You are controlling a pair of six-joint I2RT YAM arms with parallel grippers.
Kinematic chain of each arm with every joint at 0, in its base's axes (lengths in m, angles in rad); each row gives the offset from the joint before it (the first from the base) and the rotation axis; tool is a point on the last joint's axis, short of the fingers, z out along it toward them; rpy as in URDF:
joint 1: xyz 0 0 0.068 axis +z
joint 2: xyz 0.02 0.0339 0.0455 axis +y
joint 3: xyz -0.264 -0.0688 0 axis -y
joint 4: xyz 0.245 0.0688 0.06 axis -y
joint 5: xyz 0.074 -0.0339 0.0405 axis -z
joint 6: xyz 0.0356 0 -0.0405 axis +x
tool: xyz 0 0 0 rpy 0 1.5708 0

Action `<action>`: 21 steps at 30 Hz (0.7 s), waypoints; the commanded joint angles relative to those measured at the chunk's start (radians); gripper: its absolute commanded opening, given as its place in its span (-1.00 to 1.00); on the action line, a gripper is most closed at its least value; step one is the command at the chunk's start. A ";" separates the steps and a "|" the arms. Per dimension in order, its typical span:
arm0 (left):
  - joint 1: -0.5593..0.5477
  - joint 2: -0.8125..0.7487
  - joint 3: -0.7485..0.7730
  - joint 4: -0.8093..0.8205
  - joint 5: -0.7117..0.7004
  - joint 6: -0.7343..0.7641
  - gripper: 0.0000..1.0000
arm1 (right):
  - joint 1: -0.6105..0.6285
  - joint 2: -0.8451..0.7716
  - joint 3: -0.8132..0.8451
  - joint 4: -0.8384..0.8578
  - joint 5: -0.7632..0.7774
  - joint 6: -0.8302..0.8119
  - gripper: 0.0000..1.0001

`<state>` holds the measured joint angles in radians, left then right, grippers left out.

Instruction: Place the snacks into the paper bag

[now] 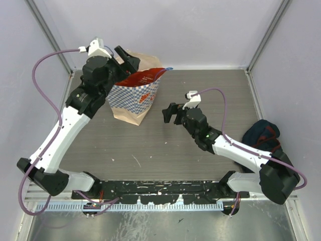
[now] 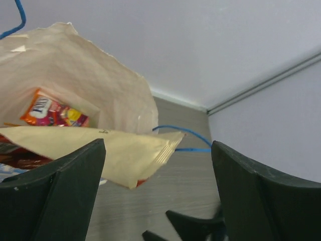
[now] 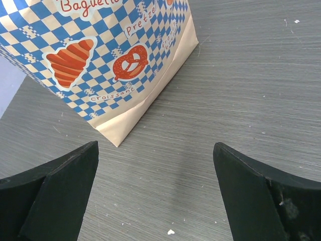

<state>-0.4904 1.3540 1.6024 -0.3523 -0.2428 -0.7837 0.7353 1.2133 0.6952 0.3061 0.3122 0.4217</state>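
Last loading step, as judged. The paper bag is shown upright, candy pack inside, chip bag jutting from its mouth. The left gripper, above the mouth, and the right gripper, near the base, are spread, empty. A downward nudge is likely called for.

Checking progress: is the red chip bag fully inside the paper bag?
Partly in: the red chip bag pokes above the rim of the paper bag.
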 commanded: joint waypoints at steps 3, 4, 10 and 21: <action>-0.120 -0.075 -0.016 -0.108 -0.208 0.441 0.83 | -0.005 0.013 0.020 0.023 -0.010 0.006 1.00; -0.127 -0.076 -0.034 -0.113 -0.228 0.480 0.87 | -0.006 0.017 0.021 0.022 -0.014 0.007 1.00; -0.130 -0.184 -0.176 -0.034 -0.189 0.708 0.96 | -0.006 0.033 0.025 0.029 -0.030 0.015 1.00; -0.131 -0.047 -0.144 0.077 -0.095 0.900 0.96 | -0.005 0.031 0.027 0.022 -0.029 0.014 1.00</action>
<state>-0.6209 1.2568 1.4178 -0.3874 -0.3859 -0.0013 0.7326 1.2575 0.6952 0.3058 0.2821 0.4255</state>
